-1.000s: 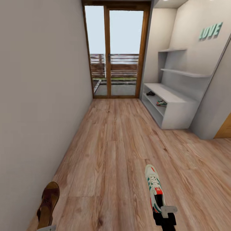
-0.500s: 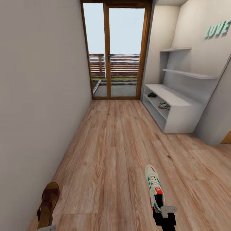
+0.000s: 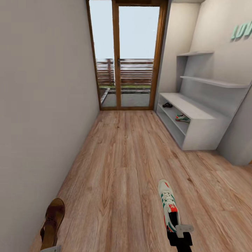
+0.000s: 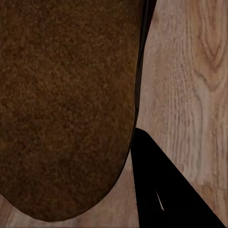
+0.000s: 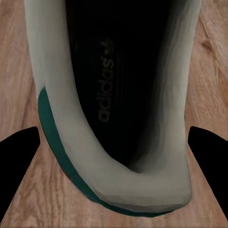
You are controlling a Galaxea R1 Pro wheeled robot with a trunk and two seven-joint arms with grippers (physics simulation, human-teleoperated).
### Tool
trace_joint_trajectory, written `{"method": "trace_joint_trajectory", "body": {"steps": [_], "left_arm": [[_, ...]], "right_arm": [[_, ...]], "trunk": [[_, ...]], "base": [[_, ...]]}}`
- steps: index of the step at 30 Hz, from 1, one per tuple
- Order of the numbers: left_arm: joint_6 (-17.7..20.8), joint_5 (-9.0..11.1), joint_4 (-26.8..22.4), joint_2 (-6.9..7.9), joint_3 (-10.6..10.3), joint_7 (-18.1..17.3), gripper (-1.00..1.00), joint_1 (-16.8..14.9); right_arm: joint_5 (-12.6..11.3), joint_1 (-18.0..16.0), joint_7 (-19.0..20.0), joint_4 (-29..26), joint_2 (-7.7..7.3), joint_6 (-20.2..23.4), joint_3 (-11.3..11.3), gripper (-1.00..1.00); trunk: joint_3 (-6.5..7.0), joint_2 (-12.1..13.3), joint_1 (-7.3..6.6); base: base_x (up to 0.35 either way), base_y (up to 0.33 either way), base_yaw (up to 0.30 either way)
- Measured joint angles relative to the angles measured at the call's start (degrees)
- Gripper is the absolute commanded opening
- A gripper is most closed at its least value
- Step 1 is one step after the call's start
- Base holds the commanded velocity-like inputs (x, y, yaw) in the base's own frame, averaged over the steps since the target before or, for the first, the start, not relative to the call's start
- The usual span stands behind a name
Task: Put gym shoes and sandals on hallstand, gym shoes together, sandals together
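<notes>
Your right gripper is clamped on a gym shoe's heel, toe pointing far, above the corridor floor. Your left gripper at the near left edge carries a sandal; its grip on it I cannot tell for sure. The hallstand stands far right with another sandal and another gym shoe on its shelves.
</notes>
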Motion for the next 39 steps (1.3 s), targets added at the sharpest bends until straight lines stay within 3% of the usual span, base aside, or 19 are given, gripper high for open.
{"method": "trace_joint_trajectory", "body": {"steps": [39], "left_arm": [[0.0, 0.0, 0.0, 0.0, 0.0, 0.0, -1.0, 0.0]], "right_arm": [[-0.07, -0.02, -0.09, 0.05, 0.09, 0.0, 0.0, -1.0]], "trunk": [[0.0, 0.0, 0.0]], "base": [[0.338, 0.0, 0.0]]}}
